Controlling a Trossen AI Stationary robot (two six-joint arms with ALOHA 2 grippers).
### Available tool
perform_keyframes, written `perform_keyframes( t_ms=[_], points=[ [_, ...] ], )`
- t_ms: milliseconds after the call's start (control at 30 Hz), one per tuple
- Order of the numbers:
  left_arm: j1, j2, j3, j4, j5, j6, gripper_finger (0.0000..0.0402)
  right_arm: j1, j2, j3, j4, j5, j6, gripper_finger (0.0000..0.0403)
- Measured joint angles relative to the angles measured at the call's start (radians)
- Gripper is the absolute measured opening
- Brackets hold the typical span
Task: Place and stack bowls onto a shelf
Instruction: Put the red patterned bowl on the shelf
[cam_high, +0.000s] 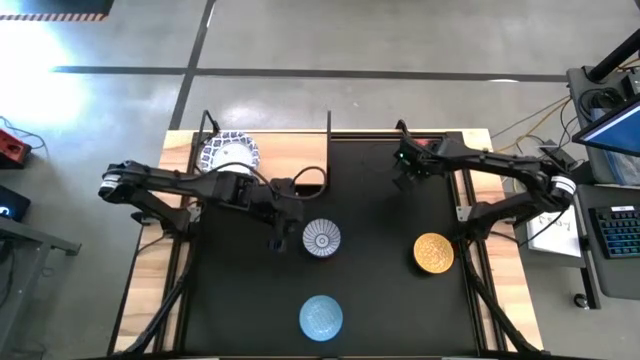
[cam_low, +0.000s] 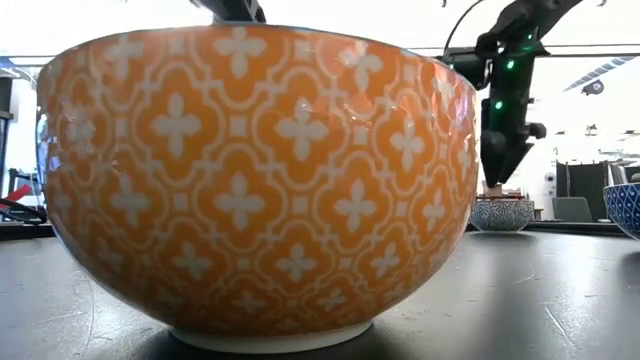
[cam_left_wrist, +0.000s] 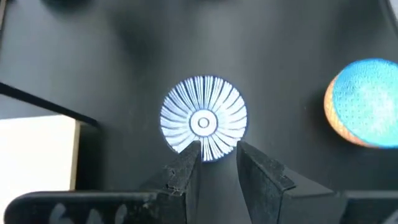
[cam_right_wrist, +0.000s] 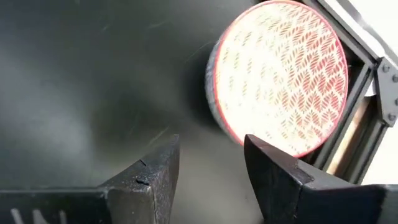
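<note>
While the left claw (cam_high: 277, 240) hovers low just left of centre in the high view, its fingers (cam_left_wrist: 186, 169) stand apart with nothing between them, their tips at the near edge of the radial bowl (cam_high: 321, 238). That bowl, blue-grey with white spokes, sits upright on the black mat (cam_high: 380, 310) at the middle of the worktop (cam_high: 150, 290), and the left wrist view shows it (cam_left_wrist: 204, 121) straight ahead of the fingertips.

The right claw (cam_high: 408, 166) is in the upper right part of the mat in the high view. Its fingers (cam_right_wrist: 273, 171) are spread apart and empty, with the red bowl (cam_right_wrist: 280, 78) just beyond them, close to the mat's corner and a metal frame post. In the high view only a sliver of red (cam_high: 428, 143) shows past the arm.

The yellow bowl (cam_high: 433, 253) rests on the mat at right of centre, well apart from both claws; in the low view it (cam_low: 260, 180) is the blue-patterned bowl at the right edge. The light-blue bowl (cam_high: 321, 317) sits at bottom centre of the high view, below the radial one.

The shelf (cam_high: 265, 150) lies in the upper left of the high view, a light board with thin black posts. A white bowl with a blue patterned rim (cam_high: 229, 153) rests on its left part; whether more are stacked under it cannot be told.
</note>
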Motion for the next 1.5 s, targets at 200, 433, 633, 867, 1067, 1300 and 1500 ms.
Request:
perform_keyframes(
  t_ms=[200, 433, 633, 867, 1067, 1300, 1500],
  points=[
    [-0.004, 0.0, -0.038, 0.035, -0.019, -0.014, 0.0084, -0.059, 0.079, -0.01, 0.106, -0.019, -0.041, 0.0169],
    [-0.016, -0.001, -0.046, 0.06, -0.021, -0.001, 0.0084, -0.111, 0.196, -0.01, 0.146, -0.019, -0.071, 0.0169],
    [-0.037, -0.002, -0.049, 0.097, -0.02, 0.047, 0.0084, -0.123, 0.258, -0.01, 0.172, -0.018, -0.094, 0.0169],
    [-0.028, 0.0, -0.049, 0.086, 0.044, 0.05, 0.0084, -0.123, 0.272, -0.01, 0.179, -0.018, -0.118, 0.0165],
    [-0.015, 0.026, -0.048, 0.071, 0.133, 0.048, 0.0081, -0.123, 0.264, -0.009, 0.179, -0.017, -0.113, 0.0118],
    [-0.013, 0.033, -0.047, 0.084, 0.142, 0.043, 0.0079, -0.123, 0.261, -0.009, 0.172, -0.021, -0.102, 0.0021],
    [-0.013, 0.033, -0.049, 0.121, 0.142, 0.087, 0.0079, -0.119, 0.251, -0.008, 0.124, -0.092, -0.104, 0.0013]
  ],
)
